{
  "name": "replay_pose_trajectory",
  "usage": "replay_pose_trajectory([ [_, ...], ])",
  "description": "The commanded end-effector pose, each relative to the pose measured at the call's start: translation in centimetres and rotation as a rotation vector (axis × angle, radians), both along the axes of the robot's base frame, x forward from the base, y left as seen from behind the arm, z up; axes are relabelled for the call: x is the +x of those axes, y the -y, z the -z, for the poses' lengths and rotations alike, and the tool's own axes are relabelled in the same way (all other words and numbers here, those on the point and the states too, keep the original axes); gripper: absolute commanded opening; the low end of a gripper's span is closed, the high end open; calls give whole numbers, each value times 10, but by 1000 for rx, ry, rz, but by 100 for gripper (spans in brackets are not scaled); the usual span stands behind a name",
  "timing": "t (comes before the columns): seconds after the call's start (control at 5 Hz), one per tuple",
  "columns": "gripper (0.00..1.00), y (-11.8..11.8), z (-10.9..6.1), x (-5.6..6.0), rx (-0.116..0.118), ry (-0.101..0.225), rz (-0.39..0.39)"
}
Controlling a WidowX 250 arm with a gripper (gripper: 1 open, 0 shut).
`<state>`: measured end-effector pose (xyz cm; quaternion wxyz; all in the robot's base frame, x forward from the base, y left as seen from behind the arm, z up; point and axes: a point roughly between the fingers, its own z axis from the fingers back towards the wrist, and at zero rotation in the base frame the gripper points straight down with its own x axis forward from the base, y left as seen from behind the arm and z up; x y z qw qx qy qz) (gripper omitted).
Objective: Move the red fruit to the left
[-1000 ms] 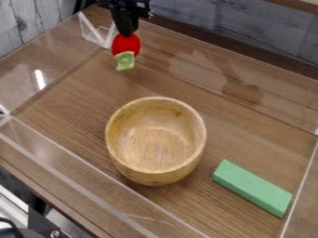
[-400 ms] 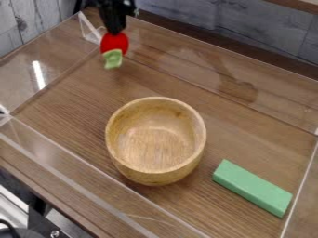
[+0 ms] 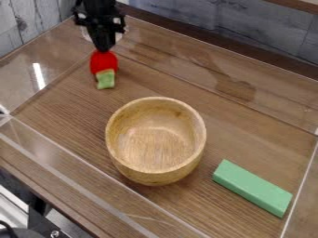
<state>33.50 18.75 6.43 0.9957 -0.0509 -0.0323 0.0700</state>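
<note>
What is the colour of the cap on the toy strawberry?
Light green, best seen in the camera view.

One strawberry [image 3: 103,63], one bowl [image 3: 155,139], one green block [image 3: 252,187].

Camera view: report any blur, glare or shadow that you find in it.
In the camera view, the gripper looks soft and dark, its fingers hard to make out; pale glare lies on the tabletop at left; and shading darkens the inner left wall of the wooden bowl.
</note>
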Motion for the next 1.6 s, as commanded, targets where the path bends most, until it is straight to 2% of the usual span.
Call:
replay_pose_trajectory([
  [0.0,100,-24,-29,-3,38,82,-56],
  [0.2,100,-29,-27,-8,31,81,-93],
  [0.6,100,-29,-54,-13,24,87,-160],
  [1.0,100,-22,-57,-14,3,93,-39],
  [1.4,100,10,-58,-6,-12,82,61],
])
